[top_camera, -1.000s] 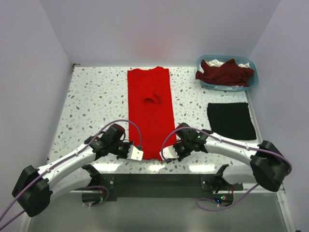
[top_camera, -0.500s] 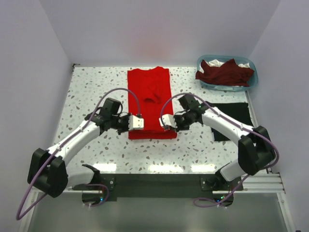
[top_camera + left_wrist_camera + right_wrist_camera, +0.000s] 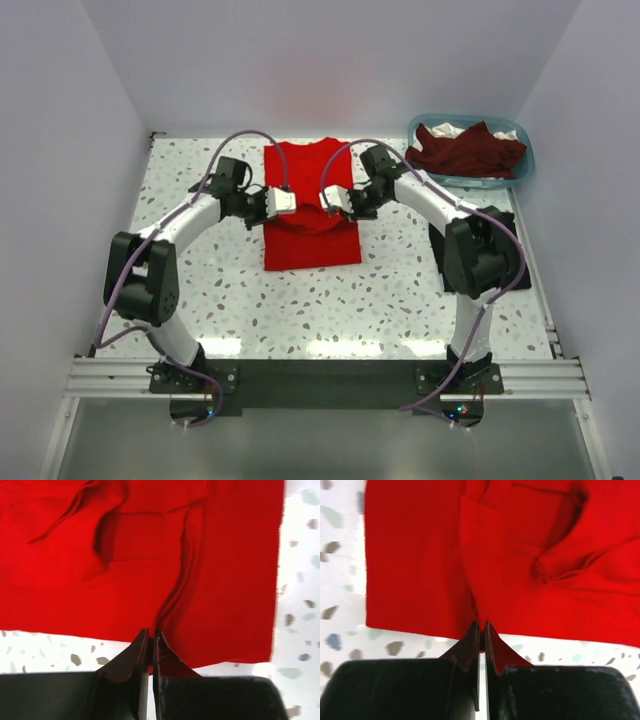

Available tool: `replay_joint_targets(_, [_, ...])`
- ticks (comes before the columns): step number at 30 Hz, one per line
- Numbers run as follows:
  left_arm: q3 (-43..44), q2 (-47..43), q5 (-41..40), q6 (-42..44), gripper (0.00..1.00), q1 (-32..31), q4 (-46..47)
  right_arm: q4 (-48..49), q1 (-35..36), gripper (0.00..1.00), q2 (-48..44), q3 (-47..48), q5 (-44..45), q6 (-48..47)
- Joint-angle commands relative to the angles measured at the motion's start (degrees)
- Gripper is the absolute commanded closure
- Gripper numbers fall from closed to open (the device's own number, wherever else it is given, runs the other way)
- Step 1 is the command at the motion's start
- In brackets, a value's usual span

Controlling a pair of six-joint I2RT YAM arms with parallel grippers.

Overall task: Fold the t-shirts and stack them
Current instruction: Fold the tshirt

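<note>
Two pinches: left gripper (image 3: pixel 151 641) and right gripper (image 3: pixel 481 630) each have jaws clamped on the hem of the red tee (image 3: pixel 312 242), mid-table toward the far side. I hold the hem over the chest so the lower half doubles onto it. The maroon tee (image 3: pixel 466 153) waits in the basket (image 3: pixel 521 172).

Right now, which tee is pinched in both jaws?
The bright red t-shirt, half folded mid-table; the maroon t-shirt lies bunched in the blue basket, untouched.
</note>
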Motion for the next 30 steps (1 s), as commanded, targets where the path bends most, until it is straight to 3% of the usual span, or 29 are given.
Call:
replay_joint_targets(1, [7.6,5.4,2.0,2.2,1.00,2.3,2.7,-3.2,-1.3,1.00,4.4,8.7,-3.4,-3.5])
replay_joint_targets(6, [16.0,12.6,2.1,2.4,1.00,3.8,0.9,-4.7,-2.4,1.00,11.4,17.8,-2.7,-3.8])
replay_joint_targets(11, [19.7,18.1,1.6,0.9,1.00,4.1,2.0,-3.8,-2.8,1.00,16.0,21.0,-0.9,-3.5])
replay_joint_targets(16, [22.0,21.3,-0.4,-2.7,0.86,4.4,4.4,-1.3,-2.8,1.00,16.8,21.0,3.1,-0.9])
replay_joint_targets(30, [17.2,16.9,3.8,-2.4,0.97,4.3,7.0,-0.8,-4.0,1.00,11.3,17.6,0.7,1.2])
